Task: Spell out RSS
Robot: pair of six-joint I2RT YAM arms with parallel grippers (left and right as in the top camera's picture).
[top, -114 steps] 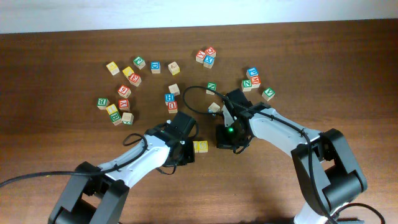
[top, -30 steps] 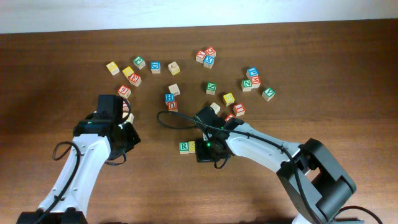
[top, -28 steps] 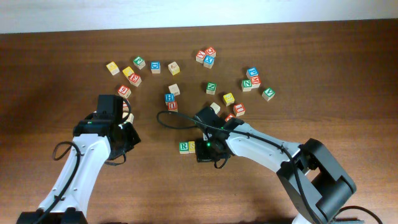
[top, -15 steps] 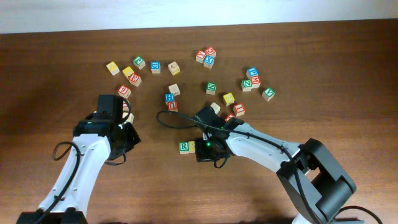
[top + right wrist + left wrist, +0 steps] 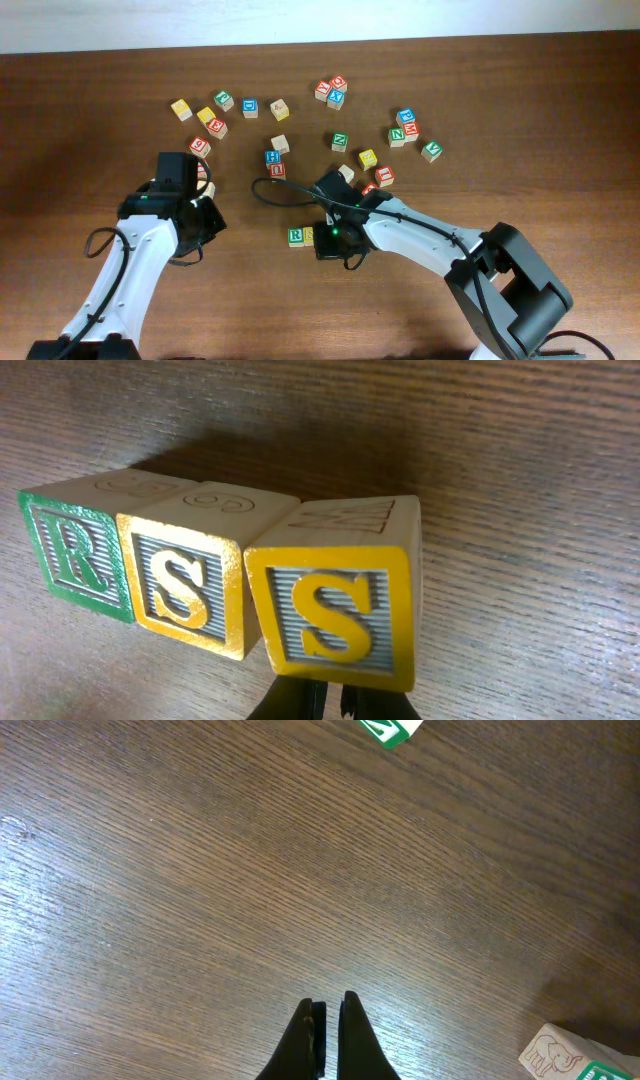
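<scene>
Overhead: R cube (image 5: 297, 236) front-centre on table (image 5: 520, 110); my right gripper (image 5: 326, 241) just beside it, covering the S's.
L wrist: my left gripper (image 5: 328, 1008) pinched together, empty, over bare wood.
R wrist: I see R cube, mid S cube (image 5: 180, 585) and end S cube (image 5: 340, 615) in a touching row, end one skewed. Fingers closed, gripping nothing, tips hidden by it.

green-bordered cube (image 5: 75, 550): R | middle yellow cube (image 5: 180, 585): S | nearest yellow cube (image 5: 335, 620): S

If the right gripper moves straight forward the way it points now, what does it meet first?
The last yellow S block of the row, directly ahead of the shut right gripper. It looks very close, perhaps already touching, but depth is unclear.
</scene>
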